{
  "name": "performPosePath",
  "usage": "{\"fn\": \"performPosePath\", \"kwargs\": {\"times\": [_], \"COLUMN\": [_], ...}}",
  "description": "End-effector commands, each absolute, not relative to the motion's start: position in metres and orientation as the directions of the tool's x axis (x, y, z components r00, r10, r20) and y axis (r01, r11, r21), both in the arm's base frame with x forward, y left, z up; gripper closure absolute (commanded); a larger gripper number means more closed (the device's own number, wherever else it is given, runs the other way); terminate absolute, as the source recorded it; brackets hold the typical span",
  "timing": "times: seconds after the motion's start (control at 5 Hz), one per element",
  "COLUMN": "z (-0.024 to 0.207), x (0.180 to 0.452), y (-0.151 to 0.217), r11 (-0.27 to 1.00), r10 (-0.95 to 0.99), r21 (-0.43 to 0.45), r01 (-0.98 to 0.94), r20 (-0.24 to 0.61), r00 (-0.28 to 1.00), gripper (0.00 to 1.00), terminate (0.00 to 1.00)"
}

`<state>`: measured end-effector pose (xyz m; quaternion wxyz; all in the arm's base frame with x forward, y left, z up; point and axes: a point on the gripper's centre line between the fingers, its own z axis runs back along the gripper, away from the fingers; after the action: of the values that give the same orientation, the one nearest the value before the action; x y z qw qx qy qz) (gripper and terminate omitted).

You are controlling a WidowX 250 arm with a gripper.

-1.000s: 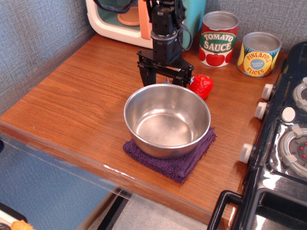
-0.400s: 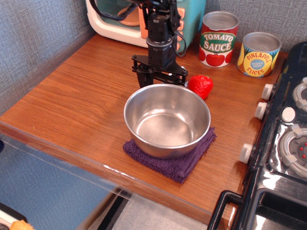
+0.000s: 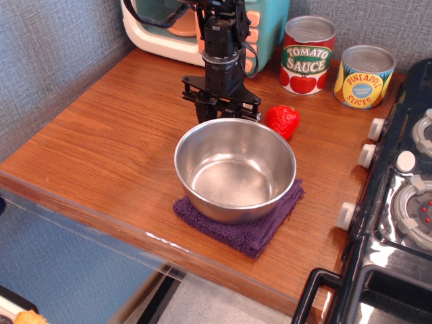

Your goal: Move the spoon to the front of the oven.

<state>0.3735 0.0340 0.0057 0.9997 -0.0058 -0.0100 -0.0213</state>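
Note:
My gripper (image 3: 223,115) hangs low over the wooden counter, just behind the far rim of the steel pot (image 3: 235,177). Its black fingers (image 3: 200,106) stand close together, and their tips dip behind the pot's rim. The spoon does not show; the space between the fingers is hidden by the pot. The oven (image 3: 150,39), teal with a cream frame and an orange plate inside, stands at the back left, right behind my arm.
The pot rests on a purple cloth (image 3: 251,235). A red strawberry (image 3: 283,120) lies right of the gripper. A tomato sauce can (image 3: 307,55) and a pineapple can (image 3: 364,76) stand at the back right. A black stove (image 3: 398,202) fills the right edge.
The gripper has shifted a little to the left and down, staying low behind the pot. Its fingers have drawn together.

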Motion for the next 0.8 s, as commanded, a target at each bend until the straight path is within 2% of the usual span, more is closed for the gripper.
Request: {"fn": "performPosePath", "kwargs": {"times": [0.0, 0.2, 0.4, 0.6], "z": [0.060, 0.099, 0.097, 0.090], "x": [0.386, 0.388, 0.382, 0.376], "y": [0.022, 0.050, 0.098, 0.138], "r11": [0.990, 0.997, 0.994, 0.987], "r10": [-0.108, -0.001, 0.086, 0.159], "r21": [-0.069, -0.077, -0.089, -0.060], "r01": [0.120, 0.017, -0.069, -0.150], "r20": [0.156, 0.213, 0.201, 0.167], "r00": [0.982, 0.977, 0.976, 0.973], "gripper": [1.00, 1.00, 1.00, 1.00], "terminate": [0.00, 0.00, 0.00, 0.00]}}
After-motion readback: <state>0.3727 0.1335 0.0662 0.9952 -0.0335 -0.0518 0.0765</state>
